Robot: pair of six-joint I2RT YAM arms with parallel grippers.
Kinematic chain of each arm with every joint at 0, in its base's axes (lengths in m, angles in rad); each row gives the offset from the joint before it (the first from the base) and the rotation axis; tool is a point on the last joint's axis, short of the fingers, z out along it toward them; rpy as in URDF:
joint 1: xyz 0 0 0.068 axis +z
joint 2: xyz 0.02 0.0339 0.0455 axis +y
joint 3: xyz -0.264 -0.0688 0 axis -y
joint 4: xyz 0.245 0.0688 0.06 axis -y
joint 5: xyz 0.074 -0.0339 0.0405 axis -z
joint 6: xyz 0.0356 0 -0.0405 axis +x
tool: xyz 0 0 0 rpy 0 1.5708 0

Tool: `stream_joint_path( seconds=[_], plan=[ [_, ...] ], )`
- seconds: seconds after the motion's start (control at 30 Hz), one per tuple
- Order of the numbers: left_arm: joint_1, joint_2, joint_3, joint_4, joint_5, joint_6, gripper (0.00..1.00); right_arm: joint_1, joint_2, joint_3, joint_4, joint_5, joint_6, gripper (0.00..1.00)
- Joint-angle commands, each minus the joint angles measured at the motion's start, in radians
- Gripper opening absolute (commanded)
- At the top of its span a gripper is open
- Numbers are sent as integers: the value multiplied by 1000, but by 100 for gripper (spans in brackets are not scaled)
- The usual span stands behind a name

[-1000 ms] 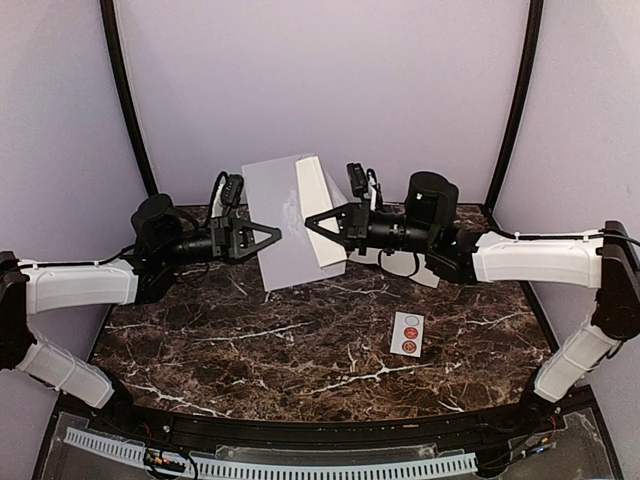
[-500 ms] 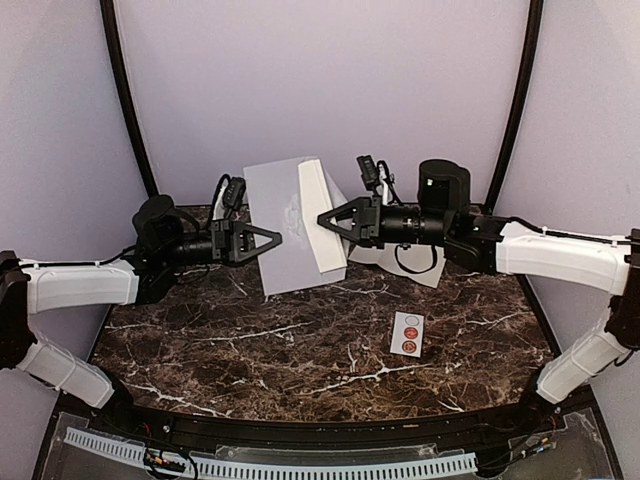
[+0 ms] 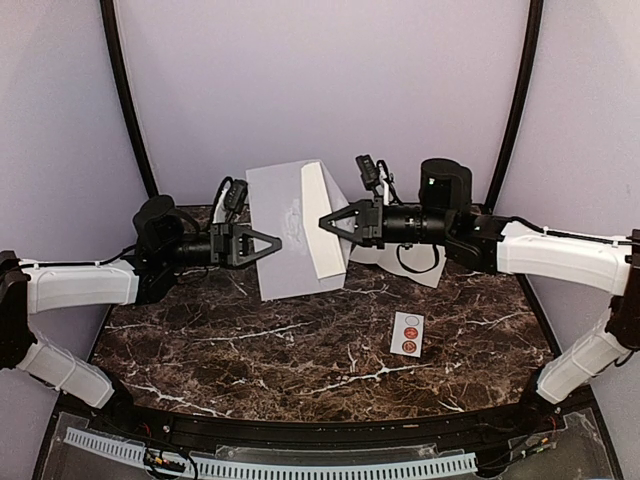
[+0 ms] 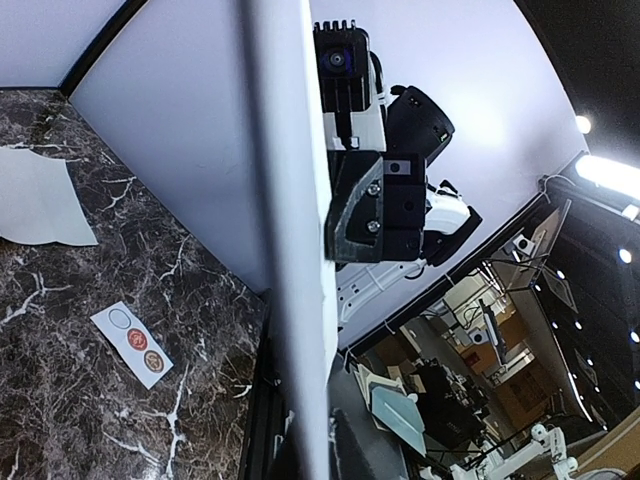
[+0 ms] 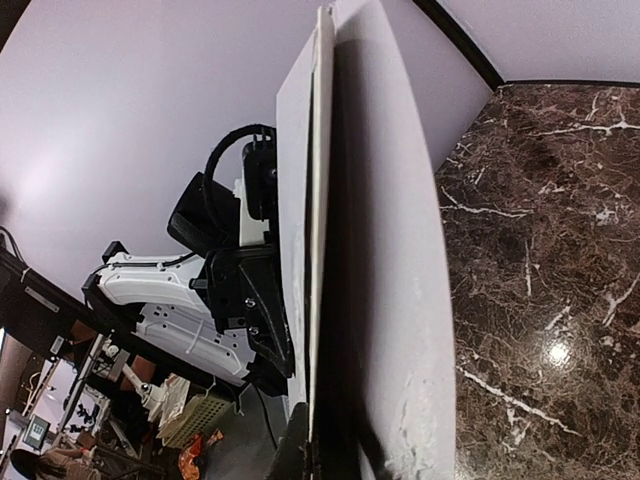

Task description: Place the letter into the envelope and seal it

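Nearest on the counter [image 3: 250,340] lies the sticker strip [image 3: 407,333], right of centre and well apart from both arms. Beyond it the envelope [image 3: 285,230] is held on edge above the far half of the counter, its long axis running up and down with a slight tilt. The left arm [image 3: 80,285] reaches in from the left, its jaws pinched shut on the envelope's left edge. The right arm [image 3: 545,255] comes from the right, its jaws closed on the white letter [image 3: 330,255], which overlaps the envelope's right side and runs parallel to it. The letter probably has to travel leftward, so the right arm leads. Farther right a loose white sheet [image 3: 425,272] lies flat.
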Motion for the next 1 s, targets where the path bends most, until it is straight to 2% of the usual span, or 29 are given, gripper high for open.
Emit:
stream_joint_path(
  seconds=[0.0,0.17,0.7,0.77,0.8,0.87,0.97],
  plan=[
    [-2,-15,10,0,30,24,9,8,26,-6,107,-44,36,0],
    [-2,-6,14,12,34,17,12,25,64,5,124,-44,43,0],
    [-4,4,-3,55,19,-9,8,63,137,28,212,-42,83,0],
    [0,-15,-3,-1,-10,22,16,63,115,18,186,-15,66,0],
    [2,-36,4,-30,-24,57,24,59,104,13,169,-7,57,0],
    [4,-67,15,-122,-64,113,35,52,81,2,147,1,47,0],
    [16,-109,12,-206,-110,146,42,39,52,-16,113,6,33,0]
  ],
)
